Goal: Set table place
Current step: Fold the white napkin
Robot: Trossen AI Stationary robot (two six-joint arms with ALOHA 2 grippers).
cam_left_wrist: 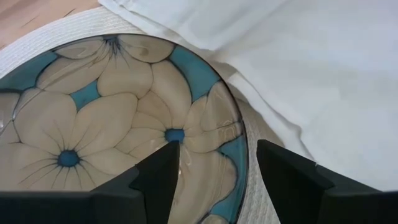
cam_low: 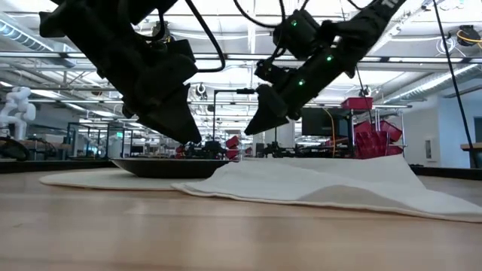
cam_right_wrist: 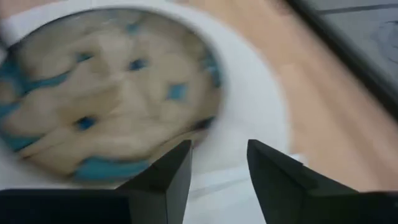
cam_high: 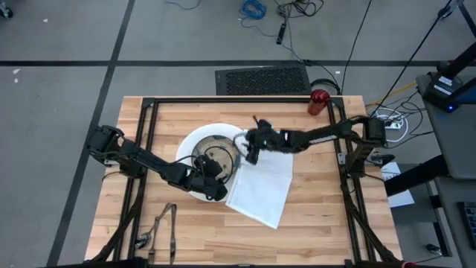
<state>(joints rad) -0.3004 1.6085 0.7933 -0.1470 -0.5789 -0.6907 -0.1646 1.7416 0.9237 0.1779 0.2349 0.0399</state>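
On the table a white plate carries a beige-blue flowered bowl. A white napkin lies to the plate's right, with one edge resting over the plate's rim. My left gripper is open just above the bowl's near-right rim, one finger over the bowl's inside and one over the plate. In the low view its tips hang just clear of the bowl. My right gripper is open, raised over the plate's right rim and the napkin's corner.
A red cup stands at the table's far right edge. Dark cutlery lies near the front left. Black frame rails run across the tabletop on both sides. Bare wood shows to the napkin's right and in front of it.
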